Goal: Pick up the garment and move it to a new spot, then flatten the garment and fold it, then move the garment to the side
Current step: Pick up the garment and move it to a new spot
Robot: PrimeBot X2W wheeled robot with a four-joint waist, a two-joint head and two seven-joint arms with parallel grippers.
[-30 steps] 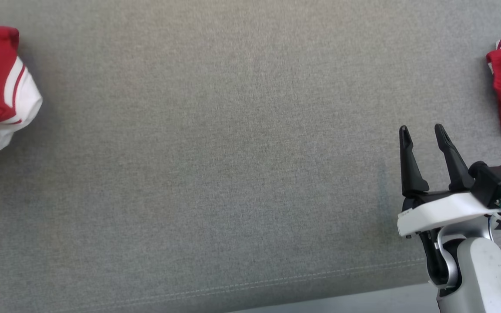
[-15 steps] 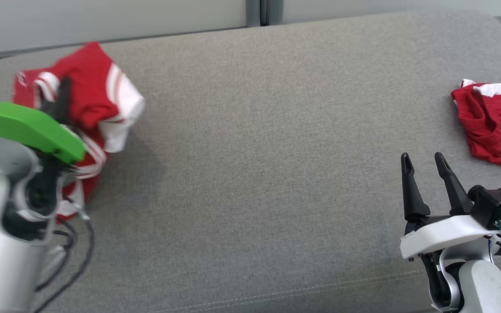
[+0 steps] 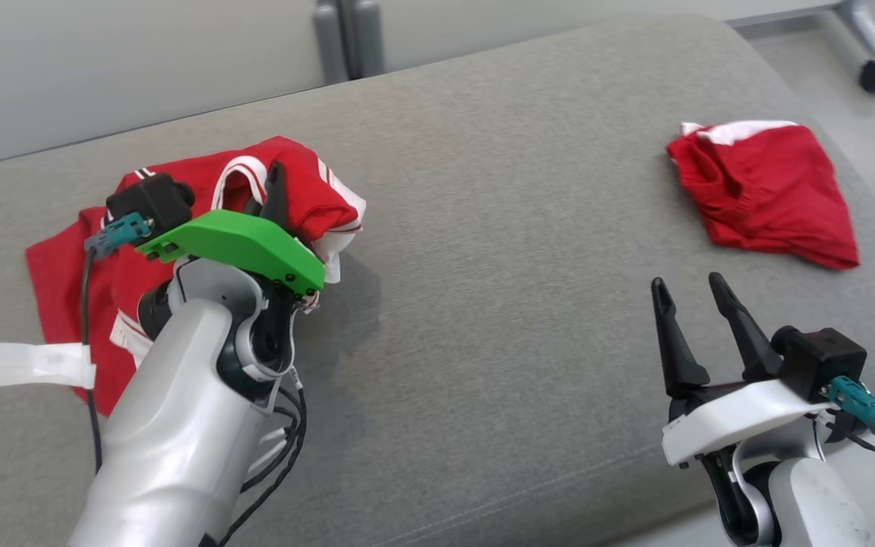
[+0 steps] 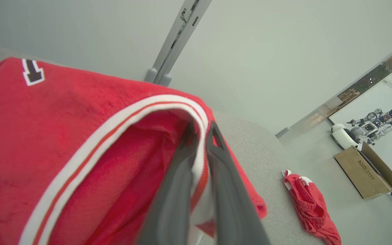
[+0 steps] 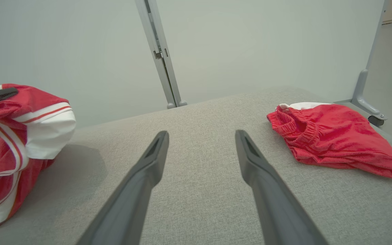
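Observation:
A red garment (image 3: 301,163) with white and red striped trim hangs bunched above the left part of the grey cushioned surface (image 3: 483,266); its lower folds rest on the surface. My left gripper (image 3: 274,178), under a green cover, is shut on the garment's trimmed edge. In the left wrist view both fingers of the left gripper (image 4: 201,129) pinch the white band of the garment (image 4: 63,112). My right gripper (image 3: 688,285) stands open at the lower right with nothing in it. The right wrist view shows the right gripper (image 5: 201,134) over bare fabric and the garment (image 5: 22,98) far left.
A second red piece of clothing (image 3: 764,190), shorts with a white band, lies at the far right of the surface (image 5: 332,132). A grey partition post (image 3: 346,38) stands behind, a caster wheel (image 3: 874,72) at the top right. A cardboard box (image 4: 366,177) sits on the floor beyond.
The head camera has tilted up and turned, so the whole picture shifted. My left arm has come into view holding the garment, farther in over the surface. The right gripper stays open.

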